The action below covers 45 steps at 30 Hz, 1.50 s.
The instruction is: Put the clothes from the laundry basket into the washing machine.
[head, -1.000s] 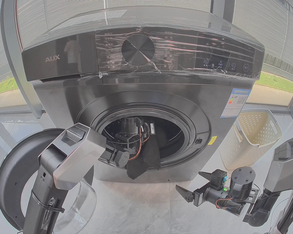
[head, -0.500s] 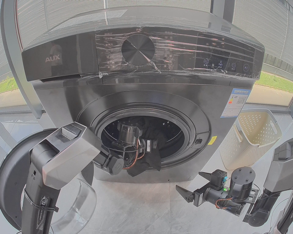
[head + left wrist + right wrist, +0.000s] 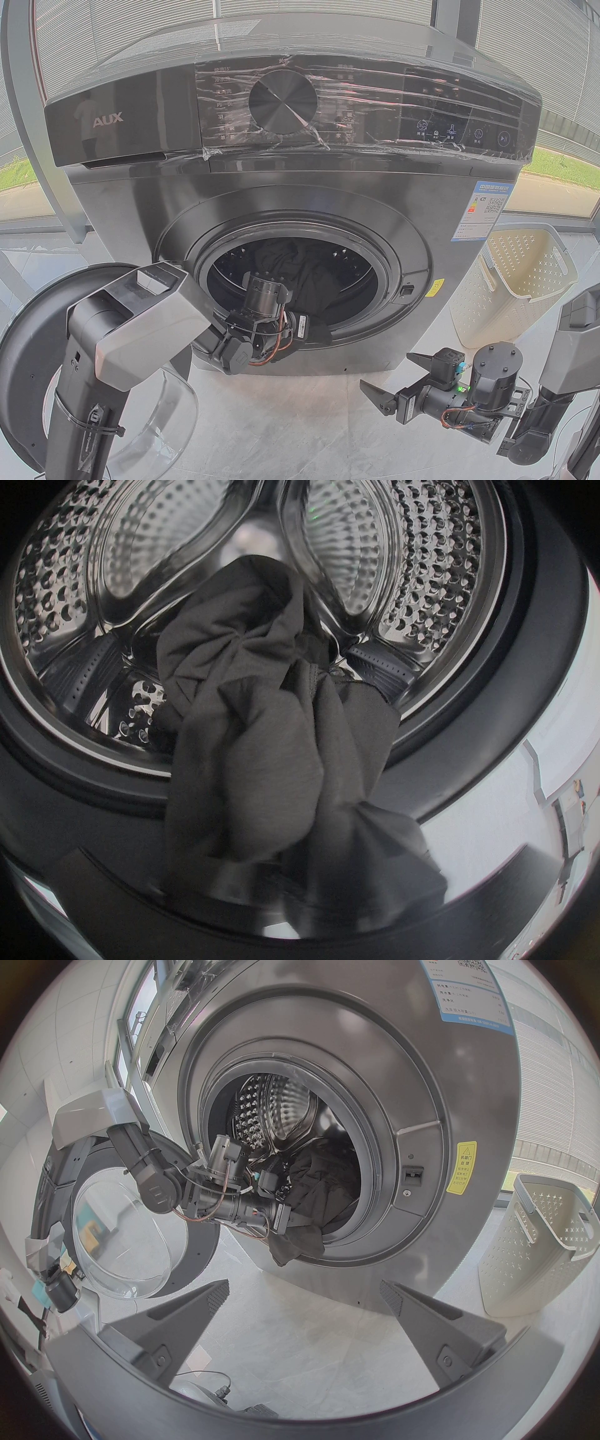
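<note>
A dark garment (image 3: pixel 300 275) lies bunched in the drum (image 3: pixel 350 555) of the grey front-loading washing machine (image 3: pixel 375 206). One end of the garment (image 3: pixel 262 749) drapes over the lower lip of the opening. My left gripper (image 3: pixel 306 328) sits at that lower lip, right against the hanging end of the garment (image 3: pixel 300 1244). My right gripper (image 3: pixel 389 374) hovers low over the floor in front of the machine's right side, open and holding nothing. The cream laundry basket (image 3: pixel 531 275) stands tilted to the right of the machine, and no clothes show in it.
The round machine door (image 3: pixel 37 350) stands swung open at the left, behind my left arm. Pale floor tiles (image 3: pixel 300 425) stretch in front of the machine. Glass walls enclose the space behind.
My left gripper has come down from the upper middle of the opening to its lower lip. The garment that hung out over the front now lies mostly inside the drum. The right arm has not moved.
</note>
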### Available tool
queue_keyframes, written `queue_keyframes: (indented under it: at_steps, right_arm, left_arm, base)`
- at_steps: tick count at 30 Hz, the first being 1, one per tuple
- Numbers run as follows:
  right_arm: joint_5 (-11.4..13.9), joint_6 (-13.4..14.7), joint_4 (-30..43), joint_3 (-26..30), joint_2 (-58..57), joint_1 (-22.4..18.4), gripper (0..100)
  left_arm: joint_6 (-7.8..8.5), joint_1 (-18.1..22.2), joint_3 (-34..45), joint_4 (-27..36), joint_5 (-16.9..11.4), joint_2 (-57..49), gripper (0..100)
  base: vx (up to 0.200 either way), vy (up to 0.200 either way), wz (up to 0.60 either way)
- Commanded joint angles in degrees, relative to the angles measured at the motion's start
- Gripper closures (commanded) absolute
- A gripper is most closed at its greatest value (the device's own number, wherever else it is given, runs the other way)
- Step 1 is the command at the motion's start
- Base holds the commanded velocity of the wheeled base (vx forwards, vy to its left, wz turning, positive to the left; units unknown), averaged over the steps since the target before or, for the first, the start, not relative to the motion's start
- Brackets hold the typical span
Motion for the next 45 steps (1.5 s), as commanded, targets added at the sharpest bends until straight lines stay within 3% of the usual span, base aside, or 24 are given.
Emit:
queue_keyframes:
  at_steps: [1, 13, 14, 18, 19, 26, 35, 45]
  right_arm:
    - [0.00, 0.01, -0.06, -0.07, 0.02, 0.02, 0]
    - [0.09, 0.01, -0.06, -0.07, -0.07, 0.10, 0]
    - [0.00, -0.08, -0.06, -0.07, -0.07, 0.10, 0]
    - [0.09, -0.08, -0.06, -0.07, -0.16, 0.02, 0]
    - [0.00, 0.01, -0.06, -0.07, -0.24, 0.02, 0]
    - [0.00, 0.01, -0.06, -0.07, -0.16, 0.02, 0]
    - [0.00, 0.01, -0.06, 0.02, -0.07, 0.02, 0]
    - [0.00, 0.01, -0.06, 0.02, 0.02, 0.10, 0]
  left_arm:
    - [-0.06, -0.23, -0.44, -0.09, 0.05, 2.12, 100]
    - [-4.10, -0.14, -18.02, -7.03, 3.57, 4.31, 100]
    - [-5.25, -0.05, -20.57, -7.21, 4.10, 4.31, 100]
    - [-5.25, 0.12, -20.40, -7.21, 4.54, 4.05, 100]
    - [-5.25, 0.12, -20.04, -7.21, 4.54, 4.05, 0]
    - [-5.42, -0.40, -15.03, -6.16, 4.54, 1.85, 0]
    - [-3.75, -0.49, -7.74, -4.05, 4.27, 1.85, 0]
    - [-3.23, 0.12, -12.22, -4.05, 4.19, 6.86, 0]
  base:
    - [0.000, 0.000, 0.00]
    - [0.000, 0.000, 0.00]
    - [0.000, 0.000, 0.00]
    - [0.000, 0.000, 0.00]
    - [0.000, 0.000, 0.00]
    - [0.000, 0.000, 0.00]
    - [0.000, 0.000, 0.00]
    - [0.000, 0.000, 0.00]
